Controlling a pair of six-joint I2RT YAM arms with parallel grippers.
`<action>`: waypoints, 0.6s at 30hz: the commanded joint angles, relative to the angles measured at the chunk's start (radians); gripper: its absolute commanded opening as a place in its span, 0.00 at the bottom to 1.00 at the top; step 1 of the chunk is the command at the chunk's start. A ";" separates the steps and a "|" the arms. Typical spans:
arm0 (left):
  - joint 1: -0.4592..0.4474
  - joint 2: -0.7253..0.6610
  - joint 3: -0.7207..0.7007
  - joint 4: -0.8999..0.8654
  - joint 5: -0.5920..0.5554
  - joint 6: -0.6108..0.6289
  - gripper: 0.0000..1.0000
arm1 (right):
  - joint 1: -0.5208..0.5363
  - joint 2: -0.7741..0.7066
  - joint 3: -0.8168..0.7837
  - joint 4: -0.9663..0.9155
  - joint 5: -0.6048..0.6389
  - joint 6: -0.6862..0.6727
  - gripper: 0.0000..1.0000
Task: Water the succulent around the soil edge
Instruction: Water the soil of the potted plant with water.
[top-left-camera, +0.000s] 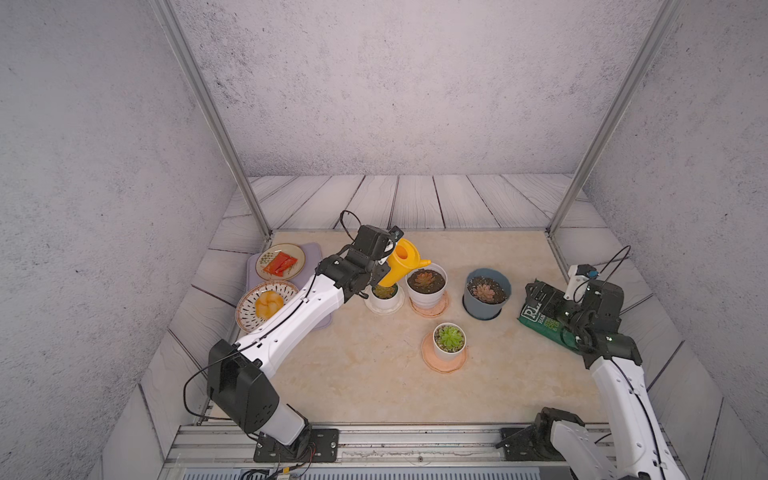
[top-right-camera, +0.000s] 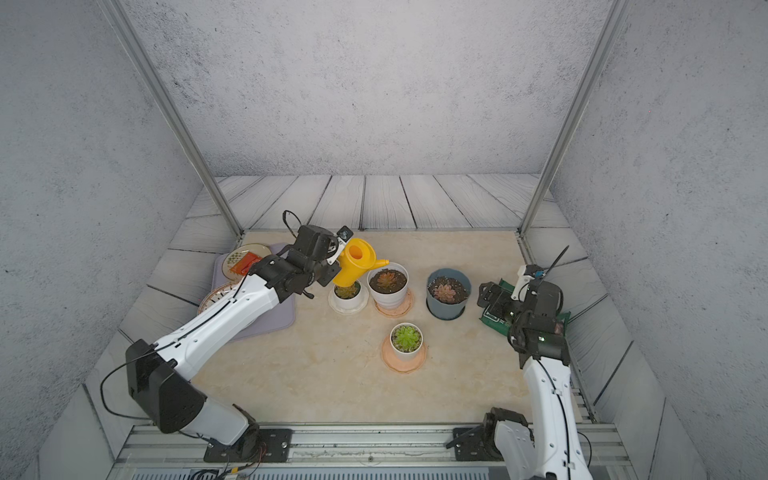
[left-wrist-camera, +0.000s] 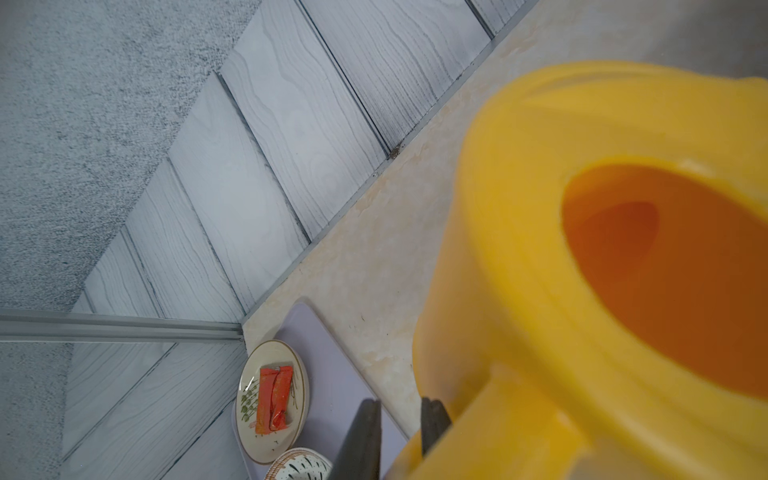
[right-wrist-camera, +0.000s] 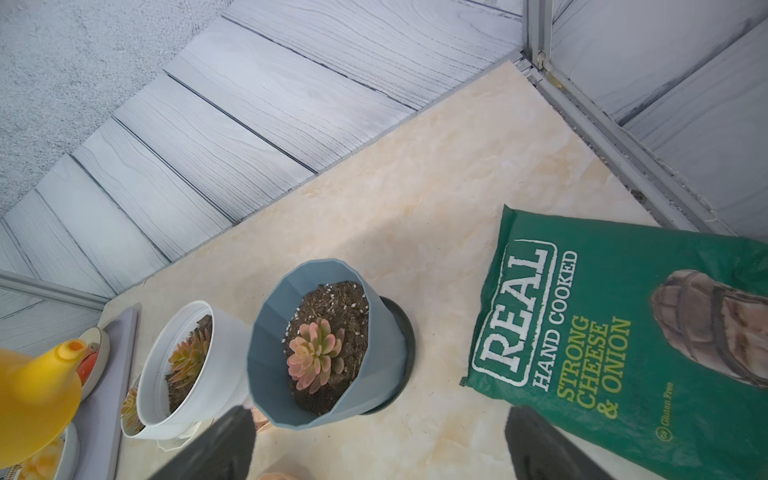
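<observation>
Left gripper (left-wrist-camera: 399, 415) pinches the can (top-left-camera: 401, 262) by its handle (left-wrist-camera: 478, 424). The can is lifted and tipped, spout (top-left-camera: 427, 262) over the white pot (top-left-camera: 426, 296) rim, succulent (top-left-camera: 424, 278) inside. No water visible; pouring round the soil edge looks still to do. Right gripper (right-wrist-camera: 380, 440) spread, empty.

This is a robot test cell dressed up as a home corner. Aluminium posts (top-left-camera: 216, 124) frame grey textured walls (top-left-camera: 374, 83), and two arms (top-left-camera: 291, 324) are bolted to a metal rail (top-left-camera: 415, 440) fronting the marble-look worktop (top-left-camera: 374, 374).
</observation>
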 joint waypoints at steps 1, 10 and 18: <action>-0.016 0.010 0.051 -0.004 -0.044 0.043 0.00 | 0.004 0.030 0.043 -0.069 -0.016 -0.044 0.99; -0.054 0.069 0.124 -0.010 -0.068 0.072 0.00 | 0.078 0.129 0.179 -0.139 -0.025 -0.108 0.99; -0.084 0.165 0.200 -0.044 -0.150 0.124 0.00 | 0.203 0.219 0.273 -0.184 0.069 -0.150 0.99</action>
